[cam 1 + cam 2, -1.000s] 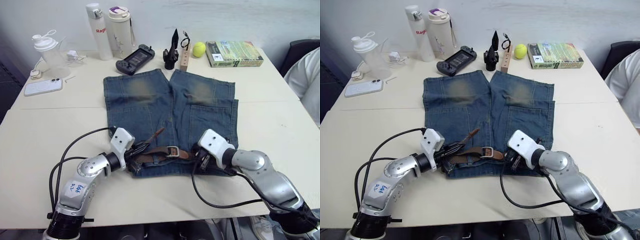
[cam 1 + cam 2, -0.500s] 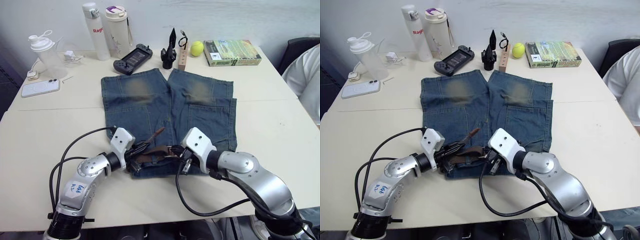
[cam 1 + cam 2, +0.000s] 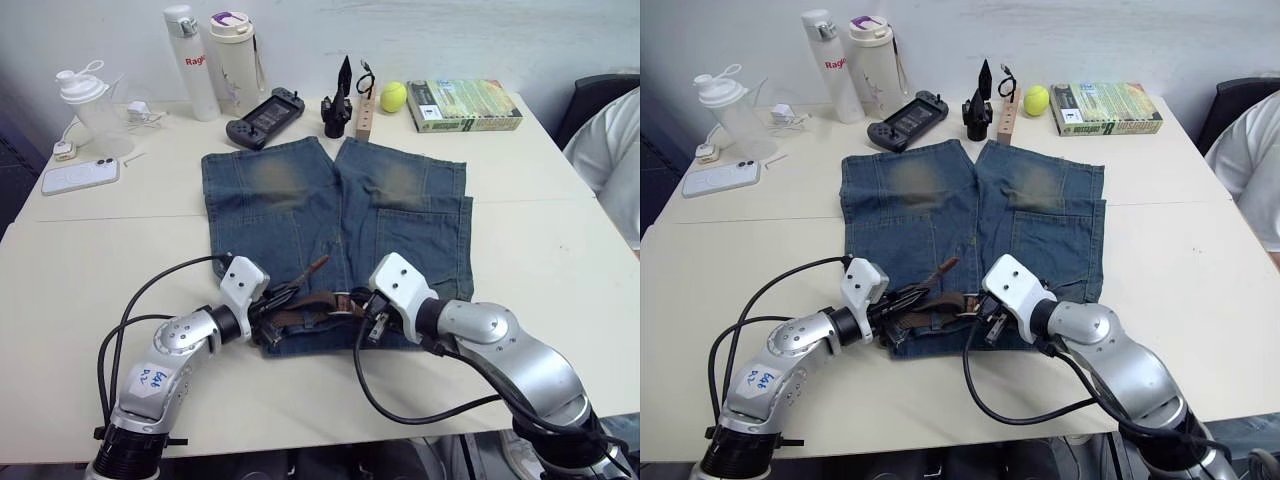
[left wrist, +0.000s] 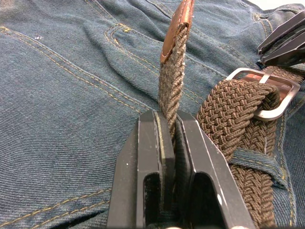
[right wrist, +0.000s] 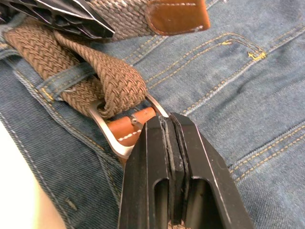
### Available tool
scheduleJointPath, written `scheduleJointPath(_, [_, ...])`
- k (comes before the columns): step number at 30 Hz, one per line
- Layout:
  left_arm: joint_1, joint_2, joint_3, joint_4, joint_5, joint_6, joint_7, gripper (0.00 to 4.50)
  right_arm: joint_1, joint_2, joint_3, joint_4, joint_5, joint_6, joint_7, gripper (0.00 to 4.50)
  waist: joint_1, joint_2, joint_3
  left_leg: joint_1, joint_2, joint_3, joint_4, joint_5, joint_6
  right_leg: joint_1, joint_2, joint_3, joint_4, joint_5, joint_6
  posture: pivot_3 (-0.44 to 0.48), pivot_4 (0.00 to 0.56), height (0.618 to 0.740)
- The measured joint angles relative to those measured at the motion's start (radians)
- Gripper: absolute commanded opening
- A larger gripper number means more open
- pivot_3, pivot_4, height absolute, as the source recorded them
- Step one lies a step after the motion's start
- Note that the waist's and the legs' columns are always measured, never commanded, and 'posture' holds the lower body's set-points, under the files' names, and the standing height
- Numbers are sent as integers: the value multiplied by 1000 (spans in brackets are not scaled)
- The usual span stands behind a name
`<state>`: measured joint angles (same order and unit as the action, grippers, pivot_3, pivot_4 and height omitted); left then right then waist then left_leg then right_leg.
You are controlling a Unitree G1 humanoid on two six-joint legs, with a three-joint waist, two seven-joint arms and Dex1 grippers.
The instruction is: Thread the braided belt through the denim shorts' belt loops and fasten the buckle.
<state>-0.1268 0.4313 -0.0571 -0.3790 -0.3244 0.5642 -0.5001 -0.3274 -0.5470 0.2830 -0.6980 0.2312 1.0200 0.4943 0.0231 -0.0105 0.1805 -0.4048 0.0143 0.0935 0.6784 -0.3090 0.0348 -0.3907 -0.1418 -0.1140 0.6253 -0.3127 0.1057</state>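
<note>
The denim shorts (image 3: 340, 215) lie flat on the table, waistband toward me. The braided belt (image 4: 238, 112) runs along the waistband under a belt loop (image 5: 71, 76). Its leather-tipped free end (image 4: 177, 28) sticks up from my left gripper (image 4: 170, 119), which is shut on the braided strap just below that tip. The silver buckle (image 5: 112, 136) lies on the denim with the strap looped through it. My right gripper (image 5: 170, 126) is shut, its fingertips resting against the buckle's brown leather tab. In the head view the left gripper is at the left part of the waistband and the right one near its middle.
Along the table's far edge stand two bottles (image 3: 185, 60), a shaker (image 3: 85, 100), a phone (image 3: 80, 175), a game controller (image 3: 265, 115), a black object beside a wooden block (image 3: 367, 110), a yellow ball (image 3: 393, 96) and a book (image 3: 465, 105). A person's sleeve (image 3: 615, 150) shows at the right.
My right gripper moved left along the waistband from the shorts' right side to the buckle, then eased back slightly. The left gripper kept its hold on the belt end.
</note>
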Motion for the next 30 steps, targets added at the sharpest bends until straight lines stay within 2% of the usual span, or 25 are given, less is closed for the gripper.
scheduleJointPath(21, [0, 0, 0, 0, 3, 0, 0, 0, -29, 19, 105, 24, -33, -16, -9, 59, -1, 0, 0, 0, 0, 0, 0, 0, 0, 0, 0, 0, 0, 0, 0, 0, 150, 720])
scheduleJointPath(30, [3, 10, 0, 0, 12, -7, -5, 0, -37, 25, 97, 40, -37, -19, -8, 59, -1, 0, 0, 0, 0, 0, 0, 0, 0, 0, 0, 0, 0, 0, 0, 0, 150, 720])
